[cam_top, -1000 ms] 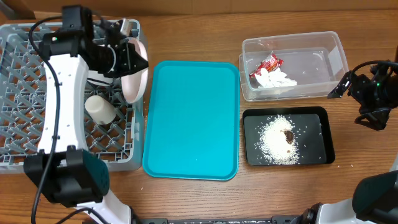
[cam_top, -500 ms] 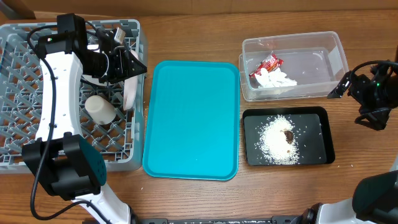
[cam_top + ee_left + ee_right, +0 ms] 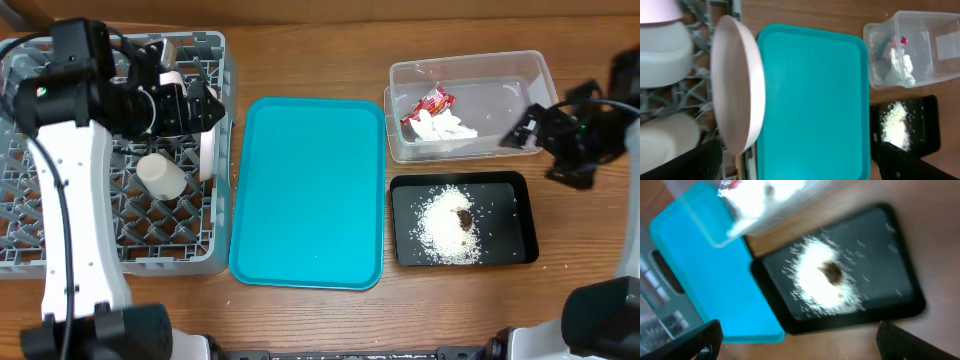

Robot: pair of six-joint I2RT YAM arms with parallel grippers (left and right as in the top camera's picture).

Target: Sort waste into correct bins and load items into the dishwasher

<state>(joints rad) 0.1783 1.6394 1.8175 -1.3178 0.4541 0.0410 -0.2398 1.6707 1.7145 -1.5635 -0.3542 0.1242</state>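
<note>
A white plate stands on edge at the right side of the grey dishwasher rack, free of any grip. My left gripper hovers open just above it, fingers spread wide. A small white cup lies in the rack beside the plate. The clear bin holds a red wrapper and white tissue. The black bin holds rice and a brown lump. My right gripper is open and empty beside the two bins.
A bare teal serving tray lies between the rack and the bins. More white dishes stand in the rack left of the plate. Bare wooden table shows at the right.
My left gripper opened and let go of the plate, which now stands in the rack; the arm drew back to the left. The right arm swung left toward the bins.
</note>
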